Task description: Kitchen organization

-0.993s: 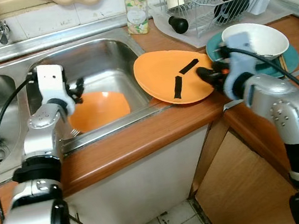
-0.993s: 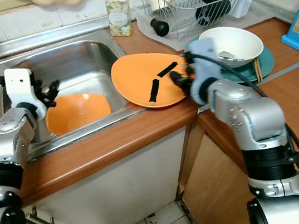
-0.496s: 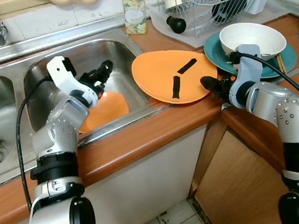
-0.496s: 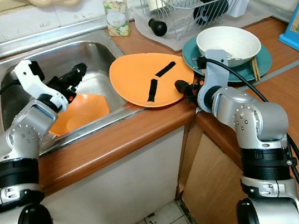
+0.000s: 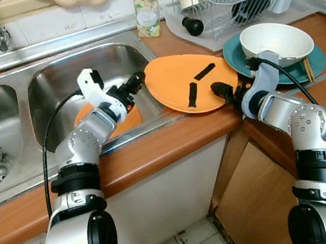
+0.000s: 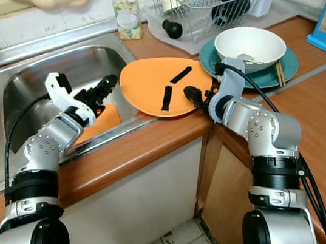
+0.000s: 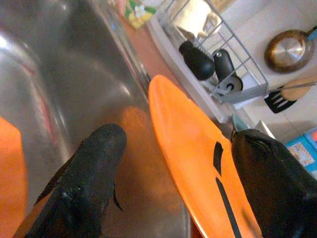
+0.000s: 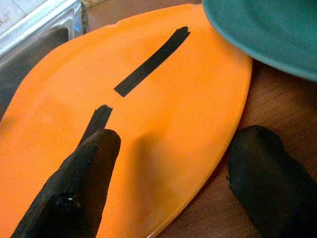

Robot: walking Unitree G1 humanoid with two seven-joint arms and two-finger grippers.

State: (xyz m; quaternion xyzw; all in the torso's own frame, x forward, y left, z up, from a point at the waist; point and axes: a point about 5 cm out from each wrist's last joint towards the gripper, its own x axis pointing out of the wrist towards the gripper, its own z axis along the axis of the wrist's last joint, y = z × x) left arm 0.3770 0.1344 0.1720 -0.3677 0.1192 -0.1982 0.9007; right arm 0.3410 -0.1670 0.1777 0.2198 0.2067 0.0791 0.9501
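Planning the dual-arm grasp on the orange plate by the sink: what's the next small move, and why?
Probably ease both grippers inward onto the orange plate. The left gripper sits open at its sink-side rim, the right gripper open at the opposite rim beside the teal plate. Each wrist view shows the rim between the fingers, nothing clamped yet.

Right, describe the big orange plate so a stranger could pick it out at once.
Start at the steel sink: the orange plate lies on the wooden counter just right of it, overhanging the basin's edge. Unlike the orange dish down inside the basin, it carries two black strips.
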